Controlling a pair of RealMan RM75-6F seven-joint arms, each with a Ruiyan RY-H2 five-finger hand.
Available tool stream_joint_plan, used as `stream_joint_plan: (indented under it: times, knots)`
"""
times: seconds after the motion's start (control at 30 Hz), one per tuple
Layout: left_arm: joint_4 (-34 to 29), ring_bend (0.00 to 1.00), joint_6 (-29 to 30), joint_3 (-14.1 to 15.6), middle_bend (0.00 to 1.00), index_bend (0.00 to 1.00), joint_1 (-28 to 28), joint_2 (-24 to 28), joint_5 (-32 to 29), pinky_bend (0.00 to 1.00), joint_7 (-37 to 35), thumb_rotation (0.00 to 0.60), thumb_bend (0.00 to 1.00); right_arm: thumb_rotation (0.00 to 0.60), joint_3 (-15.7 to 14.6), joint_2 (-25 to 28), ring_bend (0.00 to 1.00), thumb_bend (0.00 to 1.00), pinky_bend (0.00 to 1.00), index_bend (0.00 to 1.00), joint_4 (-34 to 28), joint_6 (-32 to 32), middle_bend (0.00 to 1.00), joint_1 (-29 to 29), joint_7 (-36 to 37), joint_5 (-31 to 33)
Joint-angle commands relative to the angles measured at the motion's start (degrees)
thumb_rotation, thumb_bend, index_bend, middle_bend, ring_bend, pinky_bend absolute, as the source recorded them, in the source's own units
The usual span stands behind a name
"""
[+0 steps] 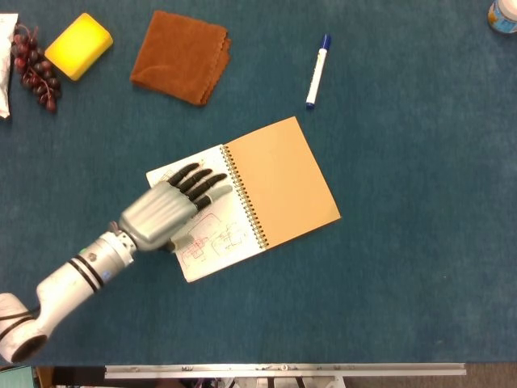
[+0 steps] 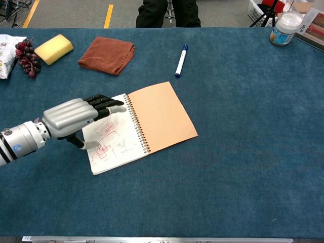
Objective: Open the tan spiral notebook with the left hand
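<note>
Table top [image 1: 420, 242] is a matt blue carpet-like fabric, kinda fuzzy. The spiral notebook [image 1: 279, 182] has a matt tan card cover, white paper page, wire coil. Left hand [image 1: 166, 210] looks like brushed silvery metal, maybe plastic, with glossy black fingers [image 1: 198, 182]. Brown cloth [image 1: 182, 55] is soft and nappy.
</note>
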Motion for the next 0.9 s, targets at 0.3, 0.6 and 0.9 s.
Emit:
stream_joint_plan:
  times: [0.3, 0.6, 0.9]
  knots:
    - [-7.31, 0.0, 6.3, -3.37, 0.0, 0.0, 4.63, 7.77, -7.38, 0.0, 0.08, 0.6, 0.25, 0.6, 0.46, -0.58, 0.43, 0.23, 0.46, 0.6, 0.29, -0.37, 0.46, 0.14, -1.34, 1.1]
    - [-8.76, 0.0, 11.56, -7.1, 0.0, 0.0, 10.85, 9.69, -17.71, 0.0, 1.02, 0.6, 0.25, 0.6, 1.33, 0.01, 0.38, 0.23, 0.47, 0.56, -1.86, -0.11, 0.43, -0.34, -7.03, 4.08]
    - [-11.05, 0.0, 20.53, -7.75, 0.0, 0.0, 19.95, 10.43, -24.74, 0.0, 3.2, 0.6, 0.25, 0.6, 1.81, 0.32, 0.34, 0.25, 0.42, 0.52, -4.3, 0.62, 0.39, -0.51, -10.75, 5.15]
